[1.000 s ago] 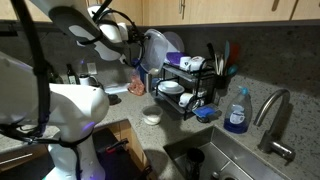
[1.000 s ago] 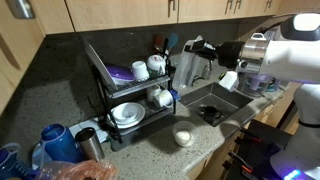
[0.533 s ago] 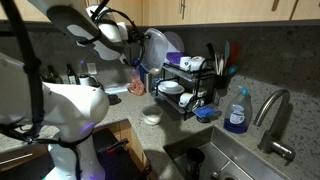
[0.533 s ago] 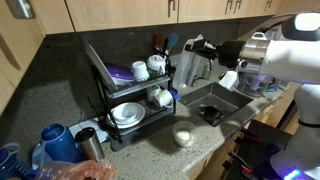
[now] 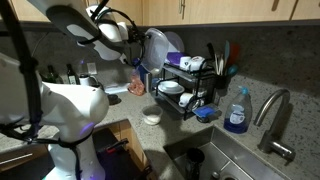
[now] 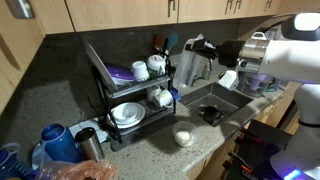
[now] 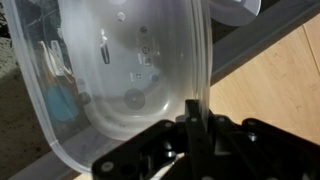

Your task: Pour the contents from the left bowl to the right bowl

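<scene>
Gripper (image 7: 193, 112) is clamping the rim of the right bowl (image 7: 120, 80). Both fingers are pressing together on the thin wall at the bowl's edge. In the wrist view the bowl is filling most of the picture. It is clear and glass-like, and the surroundings are showing through its base.

In both exterior views the gripper is holding the right bowl (image 5: 160, 46) (image 6: 188, 68) well above the counter (image 6: 150, 152). The bowl is tipped steeply onto its side, level with the top tier of the black dish rack (image 6: 105, 85) and just beside it. No part of the bowl is touching the rack or the counter. Nothing is lying inside it.

The left bowl (image 6: 183, 137) is sitting upright on the counter in front of the dish rack, near the corner of the sink (image 6: 215, 97). It is well apart from the raised bowl. It is clear, and its white contents are showing clearly.

White dishes (image 6: 128, 113) are standing in the rack's tiers. A blue bottle (image 5: 237, 112) is standing on the counter between the rack and the faucet (image 5: 272, 110).
</scene>
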